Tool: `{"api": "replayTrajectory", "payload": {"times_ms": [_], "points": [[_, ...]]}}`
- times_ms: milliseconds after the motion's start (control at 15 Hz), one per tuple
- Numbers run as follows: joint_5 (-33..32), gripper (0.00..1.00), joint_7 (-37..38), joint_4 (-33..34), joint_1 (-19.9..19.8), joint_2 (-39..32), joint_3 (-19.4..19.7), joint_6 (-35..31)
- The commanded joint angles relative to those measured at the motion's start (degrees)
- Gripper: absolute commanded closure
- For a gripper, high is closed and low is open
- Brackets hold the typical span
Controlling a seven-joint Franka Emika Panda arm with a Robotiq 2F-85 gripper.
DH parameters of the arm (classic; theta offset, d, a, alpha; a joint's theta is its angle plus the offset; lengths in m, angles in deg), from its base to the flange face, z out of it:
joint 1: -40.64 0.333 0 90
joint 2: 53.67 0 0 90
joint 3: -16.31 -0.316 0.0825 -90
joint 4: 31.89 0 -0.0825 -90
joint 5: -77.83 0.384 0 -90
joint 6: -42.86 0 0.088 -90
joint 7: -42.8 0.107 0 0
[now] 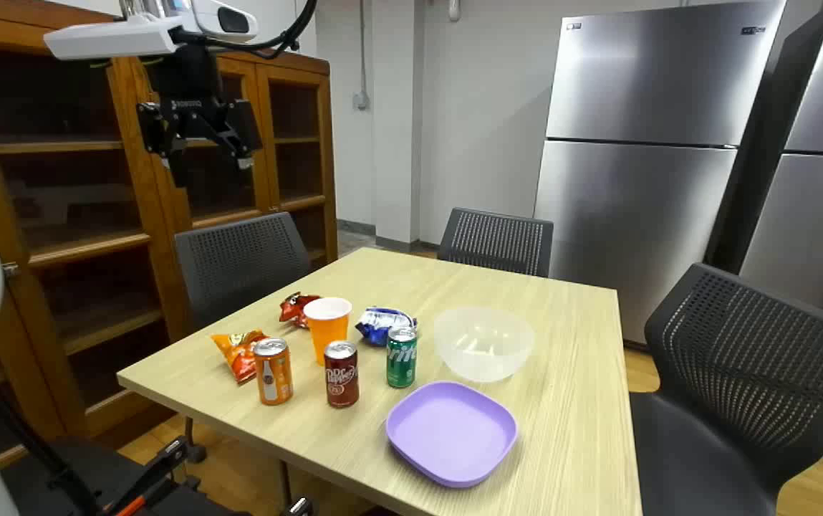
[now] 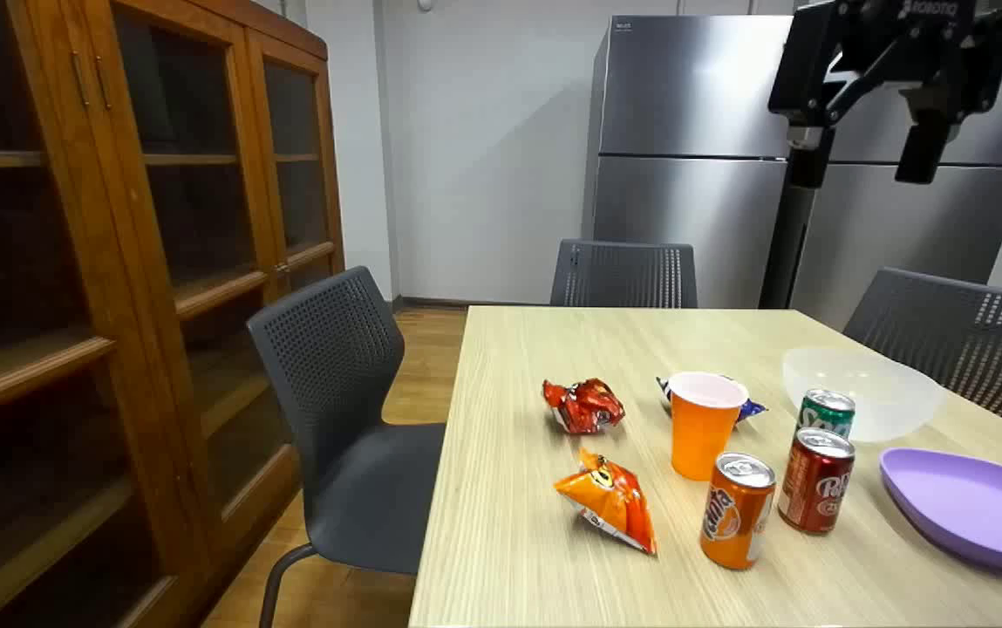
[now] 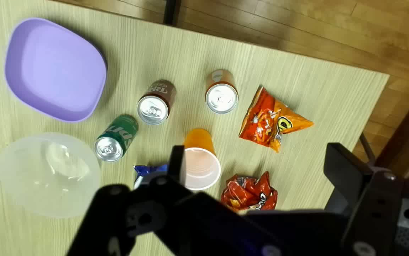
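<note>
Black gripper (image 3: 259,163) partly hides blue packet (image 3: 146,170) in wrist view alone.

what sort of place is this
Probably a workplace break room: two stainless top-freezer refrigerators stand beyond a wood-grain table, which has matching perforated-back chairs around it.
</note>
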Motion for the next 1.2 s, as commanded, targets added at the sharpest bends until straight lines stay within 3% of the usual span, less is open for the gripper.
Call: {"api": "replayTrajectory", "payload": {"times_ms": [0,1133], "points": [[-0.08,0.0,0.07,0.11,0.12,-0.11,0.11,0.14],[0.67,0.0,0.77,-0.45,0.43,-1.64,-0.21,-1.58]]}}
